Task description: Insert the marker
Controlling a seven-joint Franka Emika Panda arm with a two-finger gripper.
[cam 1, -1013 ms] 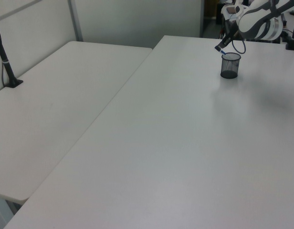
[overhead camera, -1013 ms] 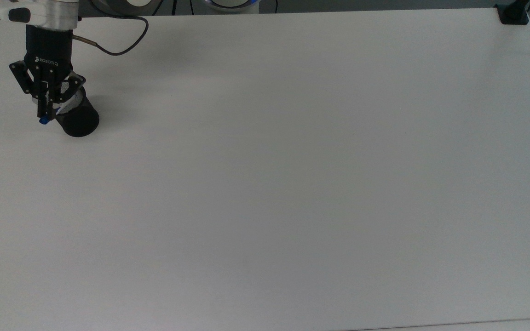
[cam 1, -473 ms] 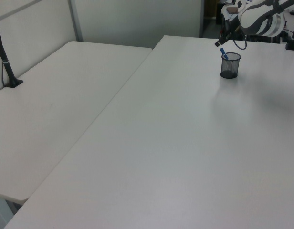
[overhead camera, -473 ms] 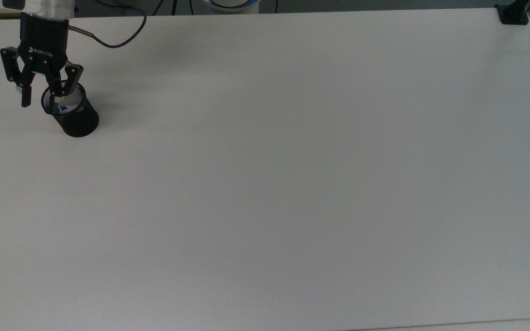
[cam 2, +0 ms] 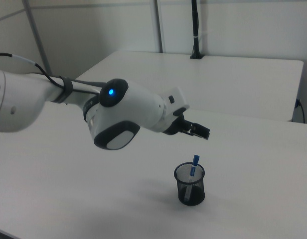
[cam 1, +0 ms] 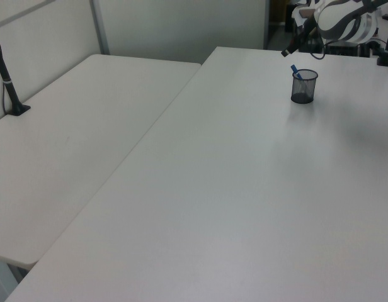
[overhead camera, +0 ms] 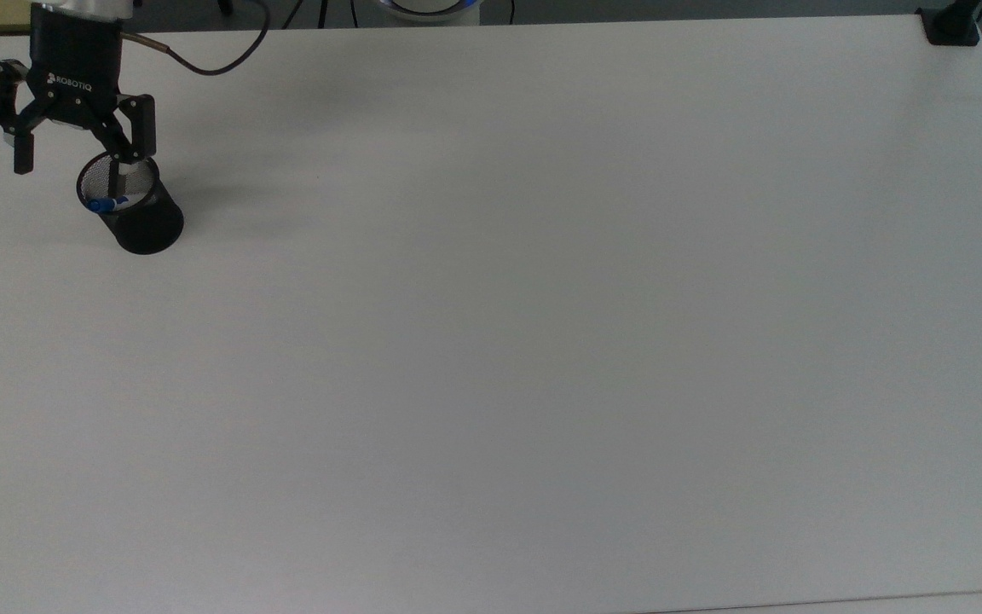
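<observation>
The marker [overhead camera: 106, 204] is standing inside the black mesh cup [overhead camera: 135, 217], leaning against the rim with its blue cap poking just above the edge, so the insertion is looking done. The gripper [overhead camera: 73, 149] is hanging above and beside the cup at the top view's upper left, its jaws spread wide and gripping nothing. As a thing to handle, the marker is probably light and stiff, with a smooth plastic barrel that could slip or pivot between narrow pads; if it needed lifting again, the exposed upper part just under the cap would be the sensible place to pinch, since the mesh wall is covering everything lower. The cup itself is looking light enough to tip if a finger were catching its rim. The top view is showing the spread of the two fingers and the marker lying across the cup's mouth, but it is giving little sense of height. The right view is showing the marker [cam 2: 193, 166] standing tilted and rising above the cup [cam 2: 190, 185], with the arm [cam 2: 126, 113] well clear above. In the left view the marker [cam 1: 295, 71] is only a blue speck at the cup [cam 1: 303, 86], on the white table [cam 1: 244, 189].
</observation>
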